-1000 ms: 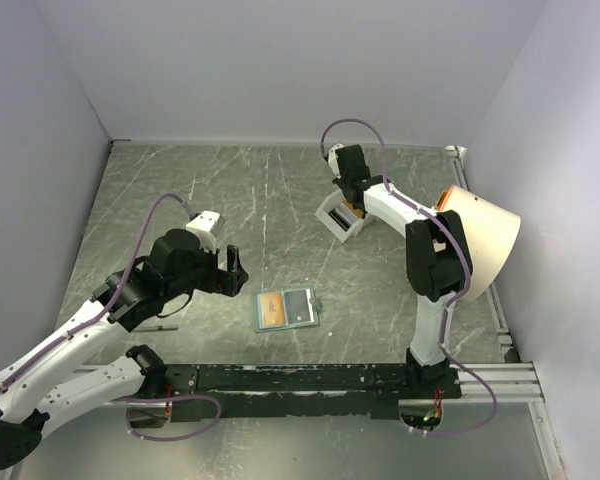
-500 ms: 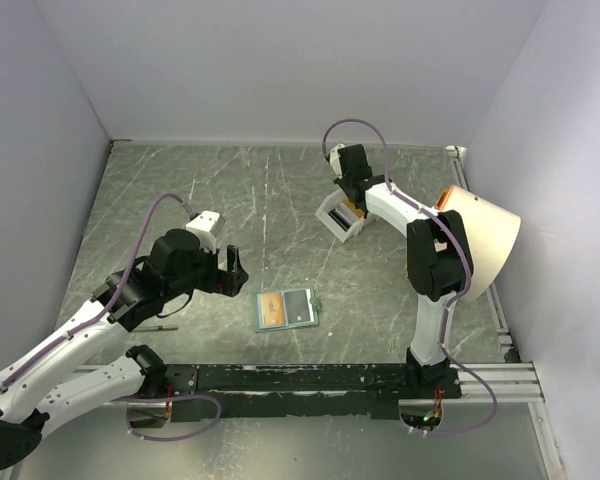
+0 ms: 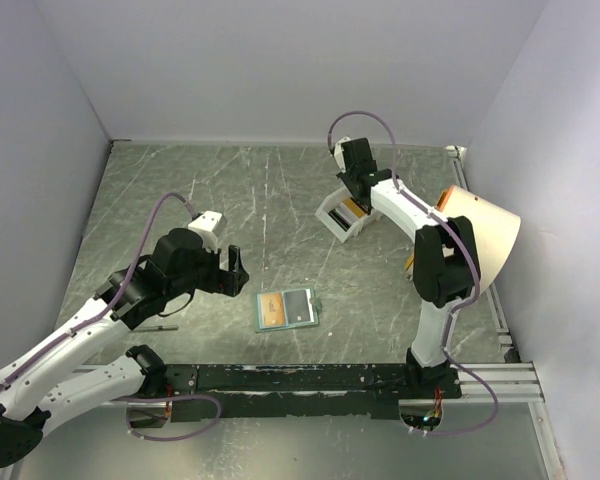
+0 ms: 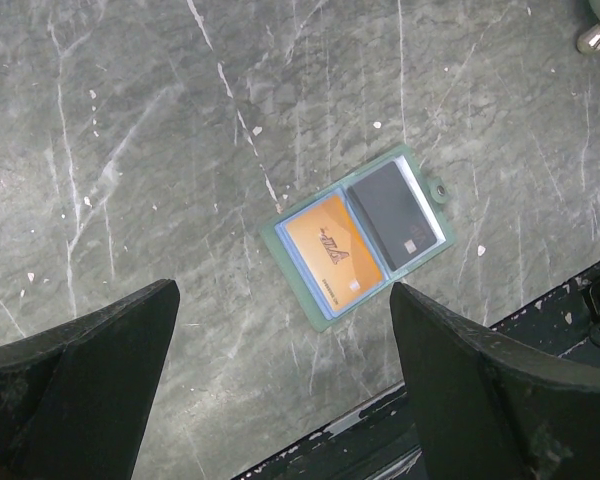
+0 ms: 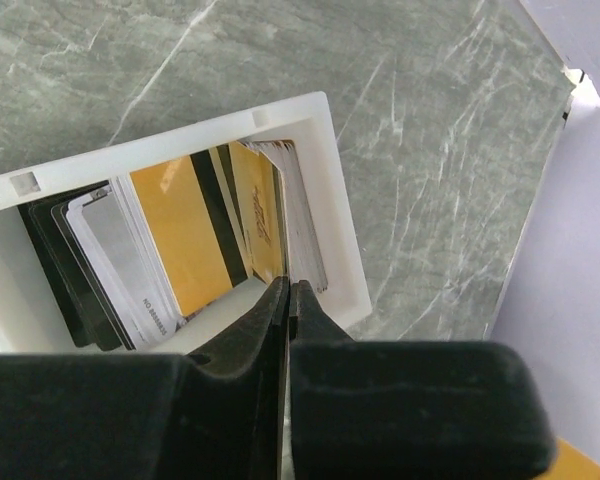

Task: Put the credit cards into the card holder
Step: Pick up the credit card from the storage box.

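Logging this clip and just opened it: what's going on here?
The card holder lies open on the table with an orange card and a dark card already inside. The left end effector hovers open beside it. The right end effector is shut at the white tray of loose cards; whether it pinches one is unclear.

The table (image 3: 230, 190) looks like grey-green stone, matt and veined white. The white tray (image 5: 325, 160) is smooth plastic; the credit cards (image 5: 185, 240) in it are glossy plastic too. The card holder (image 4: 310, 292) looks matt.

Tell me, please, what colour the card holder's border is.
Sage green card holder; clearest in the left wrist view.
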Motion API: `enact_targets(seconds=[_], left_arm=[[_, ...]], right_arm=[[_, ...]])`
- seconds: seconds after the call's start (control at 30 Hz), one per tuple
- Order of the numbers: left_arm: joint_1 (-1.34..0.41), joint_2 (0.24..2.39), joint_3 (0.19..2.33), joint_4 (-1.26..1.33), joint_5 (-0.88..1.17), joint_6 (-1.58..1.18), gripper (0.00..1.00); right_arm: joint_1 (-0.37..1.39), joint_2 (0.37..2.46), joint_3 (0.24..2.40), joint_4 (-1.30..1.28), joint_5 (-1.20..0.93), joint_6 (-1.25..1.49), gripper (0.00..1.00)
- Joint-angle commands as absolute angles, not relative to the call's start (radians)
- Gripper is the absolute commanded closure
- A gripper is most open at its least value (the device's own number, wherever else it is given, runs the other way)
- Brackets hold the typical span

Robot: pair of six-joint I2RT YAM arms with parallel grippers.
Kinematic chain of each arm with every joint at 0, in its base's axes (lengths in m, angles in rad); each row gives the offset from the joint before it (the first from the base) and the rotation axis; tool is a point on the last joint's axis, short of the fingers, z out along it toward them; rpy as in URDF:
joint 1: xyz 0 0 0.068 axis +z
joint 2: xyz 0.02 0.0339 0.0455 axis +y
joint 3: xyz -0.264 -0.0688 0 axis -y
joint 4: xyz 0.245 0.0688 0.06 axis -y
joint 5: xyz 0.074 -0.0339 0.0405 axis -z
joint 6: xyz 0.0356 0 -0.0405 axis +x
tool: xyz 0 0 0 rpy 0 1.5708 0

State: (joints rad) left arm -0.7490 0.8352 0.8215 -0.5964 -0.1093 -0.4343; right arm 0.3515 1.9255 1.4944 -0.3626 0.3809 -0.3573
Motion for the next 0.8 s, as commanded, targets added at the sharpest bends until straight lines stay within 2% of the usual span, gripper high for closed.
enact_targets(seconds=[0.0,0.2,0.43,0.77], left_arm=[[-0.753,0.834,0.816,-0.585,-0.099,-0.442,0.02],[-0.753,0.847,0.818,-0.571,-0.062,-0.536,0.05],[-0.753,0.869,0.754,-0.41,0.099,-0.7,0.13],[-0.752,0.886,0.801,-0.333,0.188,-0.84,0.17]], right_arm=[[0.344,1.856,1.535,-0.411,0.379,-0.296,1.0],[0.368,1.783,1.575,-0.512,0.331,-0.123,1.0],[0.404,1.595,1.455,-0.494,0.216,0.08,1.0],[0.438,1.282,1.151,-0.257,-0.2,0.419,1.0]])
